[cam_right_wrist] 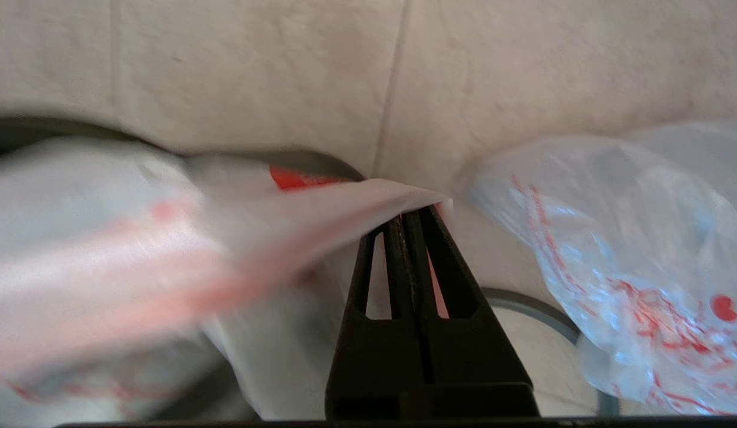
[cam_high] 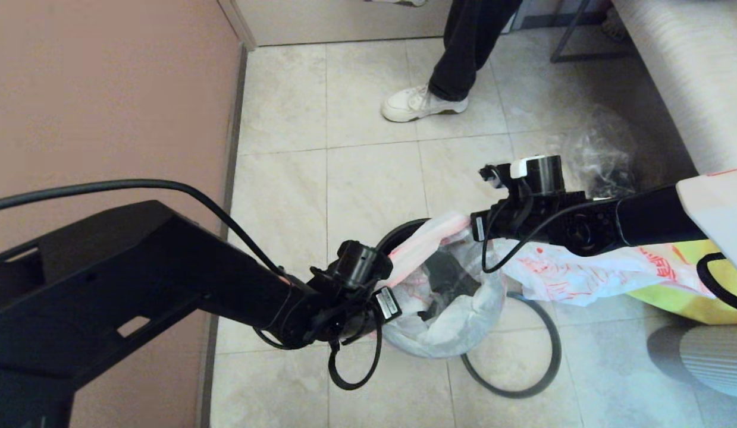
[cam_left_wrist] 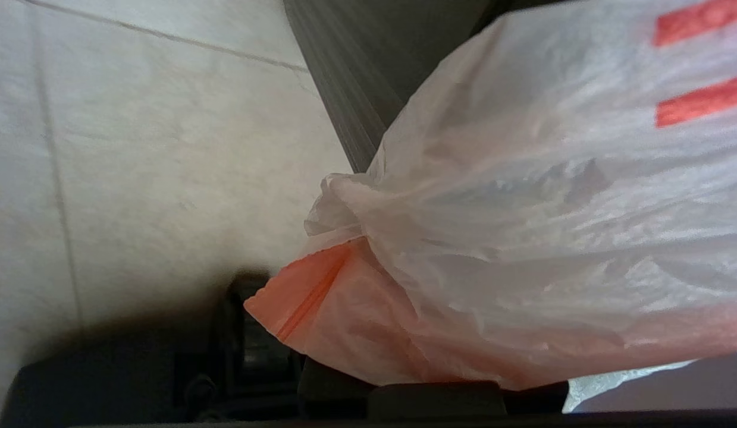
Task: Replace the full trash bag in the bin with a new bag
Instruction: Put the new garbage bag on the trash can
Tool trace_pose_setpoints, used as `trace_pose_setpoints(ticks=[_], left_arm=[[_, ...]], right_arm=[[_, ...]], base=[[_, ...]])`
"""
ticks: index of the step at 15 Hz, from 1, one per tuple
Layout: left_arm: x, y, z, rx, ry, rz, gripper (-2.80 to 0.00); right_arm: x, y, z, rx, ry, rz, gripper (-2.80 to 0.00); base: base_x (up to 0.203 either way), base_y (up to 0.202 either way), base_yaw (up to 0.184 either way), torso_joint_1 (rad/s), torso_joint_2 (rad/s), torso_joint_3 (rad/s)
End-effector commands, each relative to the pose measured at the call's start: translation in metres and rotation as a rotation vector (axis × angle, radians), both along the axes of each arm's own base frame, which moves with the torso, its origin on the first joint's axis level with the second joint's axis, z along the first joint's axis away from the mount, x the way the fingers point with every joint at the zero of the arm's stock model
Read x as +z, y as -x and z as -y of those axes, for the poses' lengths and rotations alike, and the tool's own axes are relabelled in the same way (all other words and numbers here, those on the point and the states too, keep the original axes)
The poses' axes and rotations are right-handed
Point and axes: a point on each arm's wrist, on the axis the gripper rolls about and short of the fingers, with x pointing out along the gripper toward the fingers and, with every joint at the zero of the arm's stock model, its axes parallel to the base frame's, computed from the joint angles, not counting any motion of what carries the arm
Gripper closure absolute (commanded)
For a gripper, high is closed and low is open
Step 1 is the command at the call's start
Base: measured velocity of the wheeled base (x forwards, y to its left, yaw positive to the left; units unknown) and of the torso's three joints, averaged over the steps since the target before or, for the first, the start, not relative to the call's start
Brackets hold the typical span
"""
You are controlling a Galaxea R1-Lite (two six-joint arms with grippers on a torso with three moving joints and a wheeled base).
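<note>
While both my grippers pinch the new bag's (cam_high: 427,238) thin, slippery film, its handles offer firmer hold.

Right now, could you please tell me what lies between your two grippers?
The new bag, spread open over the bin; the head view shows it.

Both grippers' jaws clamped together

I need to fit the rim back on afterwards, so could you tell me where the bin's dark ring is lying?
In the head view, the dark ring lies flat on the floor tiles, against the bin on the robot's right.
</note>
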Motion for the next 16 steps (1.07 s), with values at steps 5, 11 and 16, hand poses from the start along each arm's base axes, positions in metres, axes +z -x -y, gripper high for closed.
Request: trace_pose_setpoints(ticks=[5, 11, 16], left_arm=[[-0.012, 0.004, 0.009, -0.02, -0.018, -0.02, 0.0], [-0.011, 0.015, 0.02, -0.061, -0.02, -0.02, 0.0], [-0.015, 0.017, 0.023, -0.07, -0.026, -0.023, 0.0]], right_arm=[[0.017, 0.015, -0.023, 0.06, -0.023, 0.039, 0.0], [0.019, 0.017, -0.045, 0.112, -0.078, 0.041, 0.0], [0.008, 0.0, -0.054, 0.121, -0.079, 0.042, 0.0]], base=[[0.0, 0.0, 0.0, 0.0, 0.0, 0.0], [0.0, 0.0, 0.0, 0.0, 0.0, 0.0], [0.0, 0.0, 0.0, 0.0, 0.0, 0.0]])
